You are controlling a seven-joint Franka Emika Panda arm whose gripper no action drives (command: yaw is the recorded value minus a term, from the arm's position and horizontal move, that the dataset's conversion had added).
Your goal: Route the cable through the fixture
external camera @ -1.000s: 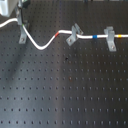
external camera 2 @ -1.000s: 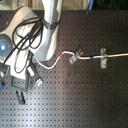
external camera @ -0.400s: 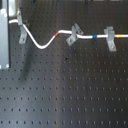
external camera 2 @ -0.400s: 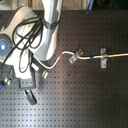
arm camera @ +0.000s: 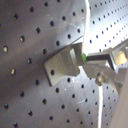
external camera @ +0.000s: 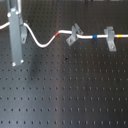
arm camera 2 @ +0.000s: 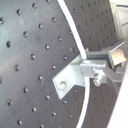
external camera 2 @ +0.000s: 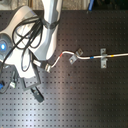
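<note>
Where the cable leaves the gripper, jaw state unclear, open board alongside.

A: Where does the cable end?
B: Cannot tell. In the first exterior view it runs behind the grey tool and past the first exterior view's right edge.
A: And the tool's jaws?
B: Too blurred in both wrist views; the second exterior view shows them too small. The arm is cut off at the top there.
</note>
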